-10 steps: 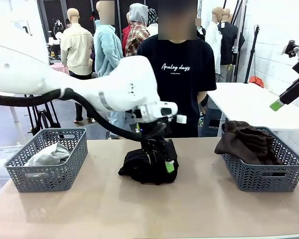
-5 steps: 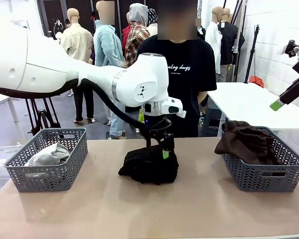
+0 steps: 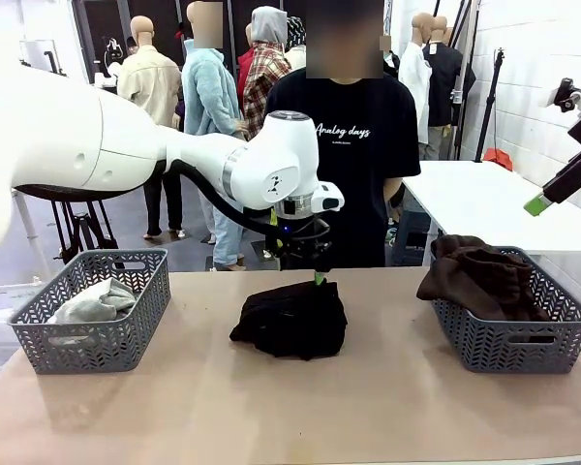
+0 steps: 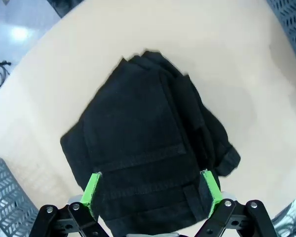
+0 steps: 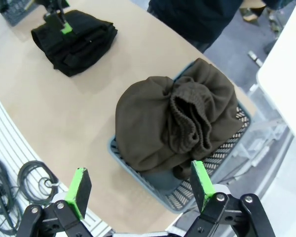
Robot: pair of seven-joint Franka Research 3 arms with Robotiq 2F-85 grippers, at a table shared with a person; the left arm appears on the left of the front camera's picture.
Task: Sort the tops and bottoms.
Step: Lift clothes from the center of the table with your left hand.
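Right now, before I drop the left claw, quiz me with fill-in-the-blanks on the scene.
The left claw, over the black garment, is ____.
The right basket holds trousers coloured ____.
The left basket holds a top coloured ____.
Missing: open; brown; grey.
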